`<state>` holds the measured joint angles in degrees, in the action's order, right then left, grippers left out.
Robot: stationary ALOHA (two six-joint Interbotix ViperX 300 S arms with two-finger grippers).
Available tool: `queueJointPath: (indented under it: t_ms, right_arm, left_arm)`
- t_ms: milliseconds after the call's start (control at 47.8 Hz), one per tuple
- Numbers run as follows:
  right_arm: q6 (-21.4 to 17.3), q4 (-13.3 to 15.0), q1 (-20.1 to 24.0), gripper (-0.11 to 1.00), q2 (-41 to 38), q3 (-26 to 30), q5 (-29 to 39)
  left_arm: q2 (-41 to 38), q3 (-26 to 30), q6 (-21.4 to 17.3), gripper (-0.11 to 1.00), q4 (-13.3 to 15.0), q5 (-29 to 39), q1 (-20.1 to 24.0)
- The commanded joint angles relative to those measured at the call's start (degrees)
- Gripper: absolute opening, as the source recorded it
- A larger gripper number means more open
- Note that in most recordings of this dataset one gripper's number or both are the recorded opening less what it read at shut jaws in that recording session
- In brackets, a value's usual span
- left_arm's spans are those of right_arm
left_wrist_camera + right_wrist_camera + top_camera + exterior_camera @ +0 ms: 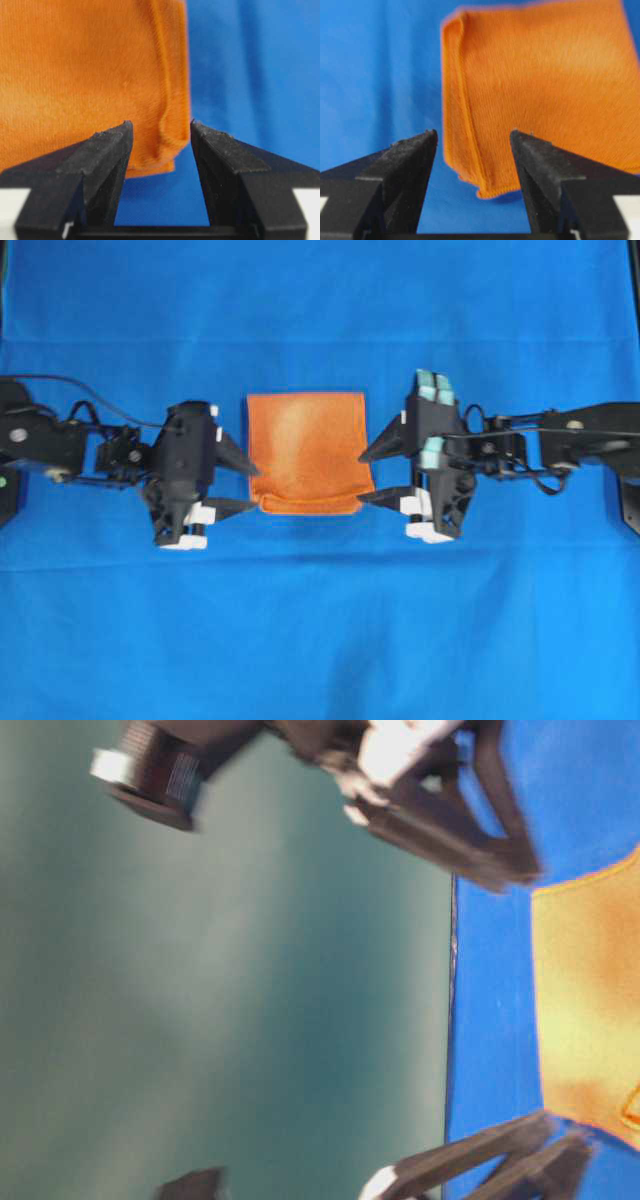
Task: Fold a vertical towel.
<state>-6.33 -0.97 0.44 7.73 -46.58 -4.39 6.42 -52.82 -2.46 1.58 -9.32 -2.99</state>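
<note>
Orange fuzzy microfibre towel (pixel 310 452), folded into a near-square, doubled hem along its 6 o'clock edge, flat at centre of the blue-clothed bench (pixel 320 630). Left black claw (pixel 237 480) at its 9 o'clock side, jaws apart, empty. Right black claw (pixel 380 473) at 3 o'clock, jaws wide, empty. Table-level view blurred; towel cut off there, arms partly out of frame.

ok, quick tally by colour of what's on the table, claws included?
Orange: 1, the folded towel
Blue: 1, the table cloth
Black: 2, the left claw and the right claw, both open, one at each side of the towel
Total: 4
</note>
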Motion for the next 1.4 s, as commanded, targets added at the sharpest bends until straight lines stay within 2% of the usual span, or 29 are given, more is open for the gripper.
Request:
queueJointPath:
  t_ms: [0,293,586,754,984,1152,1382]
  right_arm:
    - [0.3,0.2,0.3,0.63,4.8,0.4,1.1]
    - [0.4,2.5,0.2,0.63,16.0,-1.6,3.1]
    - [0.4,2.5,-0.4,0.63,29.4,-7.6,3.1]
    - [0.5,3.0,-0.4,0.63,37.8,-12.2,2.9]
    - [0.3,2.6,-1.8,0.62,47.8,-21.4,0.0]
    - [0.2,1.5,-4.0,0.62,51.0,-26.9,-2.5]
    - [0.1,-0.2,-4.3,0.62,50.8,-31.2,-5.4]
  left_arm:
    - [5.3,0.2,-0.1,0.47,0.0,2.2,-0.7]
    - [19.4,-2.6,-0.4,0.47,0.1,3.6,-0.7]
    - [34.8,-9.1,-0.4,0.47,0.1,3.3,-0.7]
    - [44.6,-13.7,-0.5,0.47,0.0,3.5,-0.6]
    - [55.5,-19.9,-0.2,0.47,0.1,5.8,0.7]
    - [59.9,-22.6,0.0,0.47,0.0,8.8,1.1]
    - [62.0,-26.2,1.8,0.47,0.1,9.1,1.1]
